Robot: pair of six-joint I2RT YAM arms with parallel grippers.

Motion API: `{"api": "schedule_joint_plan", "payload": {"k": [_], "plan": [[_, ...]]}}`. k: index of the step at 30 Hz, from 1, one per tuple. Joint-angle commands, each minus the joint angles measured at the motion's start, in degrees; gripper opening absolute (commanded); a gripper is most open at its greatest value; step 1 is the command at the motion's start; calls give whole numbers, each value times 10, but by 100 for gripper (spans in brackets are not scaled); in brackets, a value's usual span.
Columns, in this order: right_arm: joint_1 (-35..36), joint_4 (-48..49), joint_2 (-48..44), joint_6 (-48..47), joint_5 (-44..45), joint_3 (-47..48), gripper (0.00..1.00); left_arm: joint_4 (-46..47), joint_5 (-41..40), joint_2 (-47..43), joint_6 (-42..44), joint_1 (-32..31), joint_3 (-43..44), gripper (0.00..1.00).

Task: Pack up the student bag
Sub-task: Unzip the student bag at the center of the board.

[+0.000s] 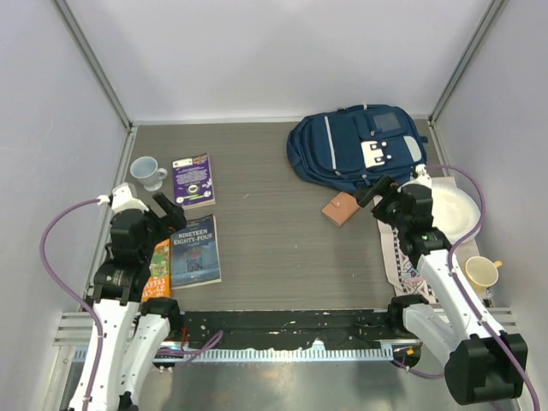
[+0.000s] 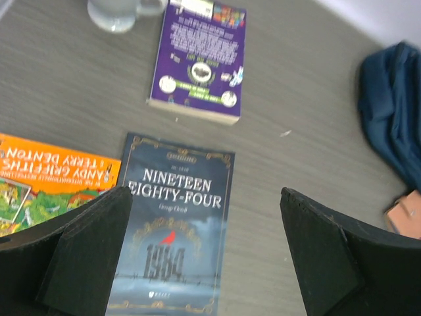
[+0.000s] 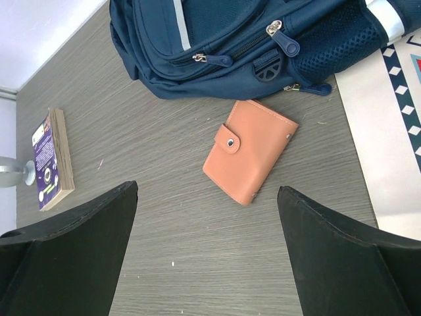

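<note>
Nothing is being packed yet: the bag is lying far right on the table, wallet and books outside it; the left gripper and right gripper are being held apart, empty.

Worktop, grey wood-grain. Laid on it:
- student bag, far right, with tan wallet just beside it
- purple book and pale mug, far left
- "Nineteen Eighty-Four" book and orange book, side by side, near left
- patterned mat, white plate and yellow cup, right edge

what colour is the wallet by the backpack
The wallet is peachy tan; the right wrist view shows it best.
</note>
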Motion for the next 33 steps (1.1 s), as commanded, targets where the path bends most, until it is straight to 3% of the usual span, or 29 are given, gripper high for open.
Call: {"api": "schedule_joint_plan", "payload": {"k": [1,13,33], "plan": [[0,-16,25,14,14,47,93,-59,28,12,20,0,27,100],[0,-36,107,57,101,107,91,-32,17,-40,16,0,-4,100],[-13,-90,248,-12,154,258,91,-29,15,-29,2,0,-12,100]]}}
